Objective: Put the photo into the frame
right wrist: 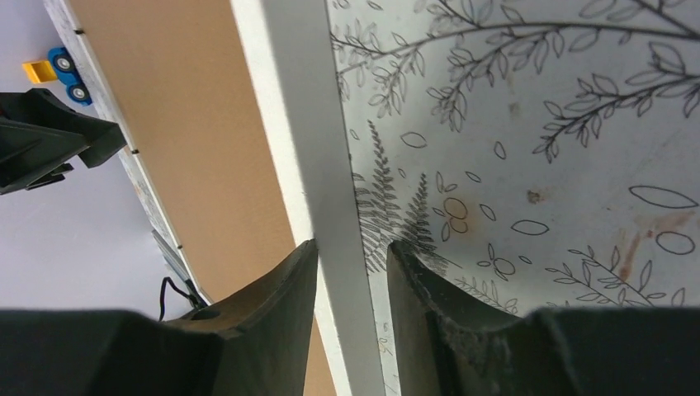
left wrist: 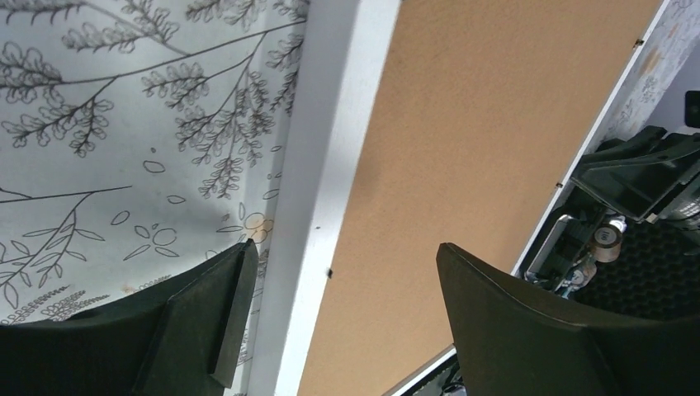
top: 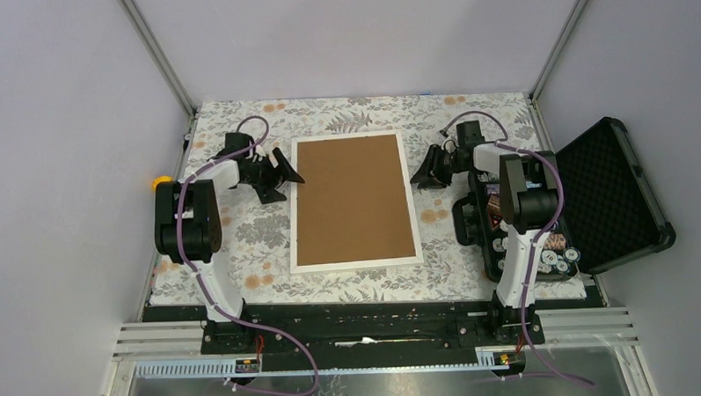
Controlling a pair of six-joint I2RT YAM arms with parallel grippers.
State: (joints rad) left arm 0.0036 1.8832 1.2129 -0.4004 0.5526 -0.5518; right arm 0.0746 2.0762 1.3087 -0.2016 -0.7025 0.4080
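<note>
Black jaws of the right gripper [right wrist: 352,244] stand half-closed astride one rim of the thin white rectangular frame [right wrist: 289,124], grip unclear, the left gripper [left wrist: 345,246] gaping empty over the opposite rim, probably to lift it; it lies flat between them, brown backing board [right wrist: 182,124] uppermost, photo unseen.

The brown backing board [top: 354,200] hides whatever lies beneath it in the frame [top: 356,265], the small items in the open case [top: 613,193] at the right are too small to tell, and whether the right gripper [right wrist: 351,245] truly pinches the frame's right rim is unclear.
</note>
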